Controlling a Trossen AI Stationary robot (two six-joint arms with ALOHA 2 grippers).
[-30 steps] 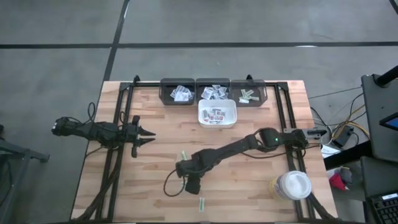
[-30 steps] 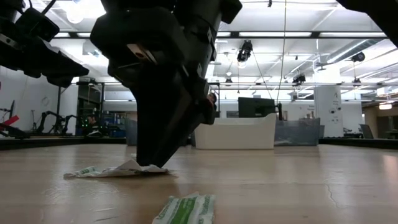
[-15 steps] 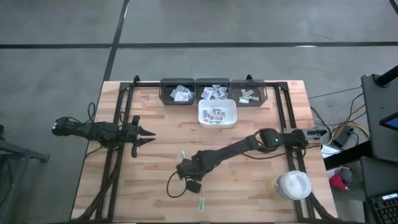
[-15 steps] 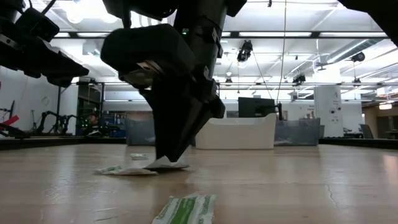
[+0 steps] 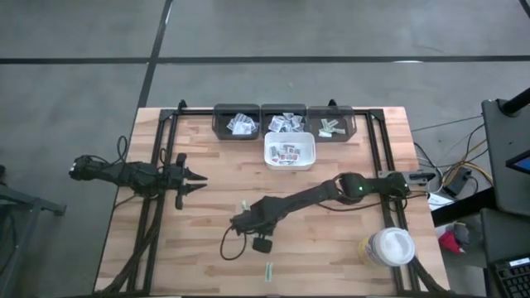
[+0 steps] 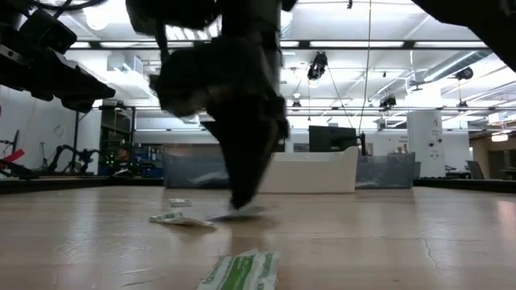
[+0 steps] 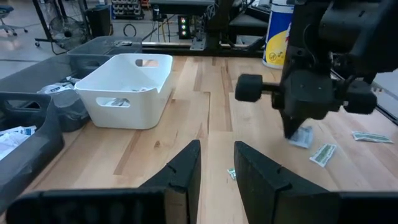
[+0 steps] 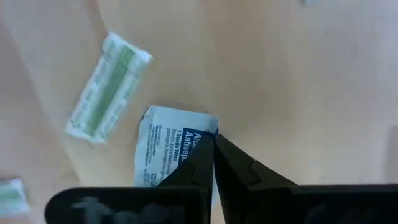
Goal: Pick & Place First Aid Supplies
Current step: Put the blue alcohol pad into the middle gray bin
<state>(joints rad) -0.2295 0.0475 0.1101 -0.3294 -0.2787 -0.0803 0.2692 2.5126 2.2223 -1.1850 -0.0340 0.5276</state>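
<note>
The right gripper (image 8: pixel 212 152) is low over the middle of the wooden surface (image 5: pixel 331 240). Its two fingers are pressed together on the edge of a small white packet with blue print (image 8: pixel 169 149). The packet sticks out from the fingertips, and its long side runs across the fingers.

A green-striped packet (image 8: pixel 107 86) lies just beside it, apart from the gripper. Another green packet (image 5: pixel 268 271) lies near the front edge.

The white tray (image 5: pixel 289 151) and the dark bins (image 5: pixel 284 122) sit at the far side, well apart from the held packet. I think the packet goes there next, so the arm has to lift and carry it across.

The left gripper (image 5: pixel 197 181) waits at the left side with its fingers a little apart, holding nothing. The right arm is much nearer.
</note>
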